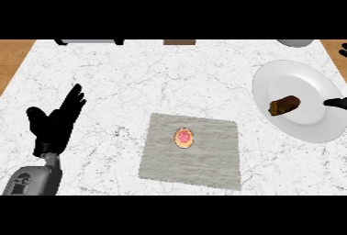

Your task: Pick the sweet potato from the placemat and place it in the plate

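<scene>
Where the right edge of the frame cuts it off, only two small black parts of the right hand show, a tip lying over the right part of the plate and fingertips above it; so little is in view that I cannot tell whether it is open or closed, and it has hold of nothing that can be seen. Just left of that tip, with a narrow gap between, the sweet potato lies on the white plate, a short brown piece tilted so that its right end sits higher in the frame. The plate fills the right side of the white marbled counter.

Lower centre, well apart from the plate, a grey placemat lies flat, and on it rests a small round pastry with a pink middle.

At the left of the frame the left hand rests open, straight and pointing up the frame, holding nothing, its grey forearm entering from the lower left corner.
</scene>
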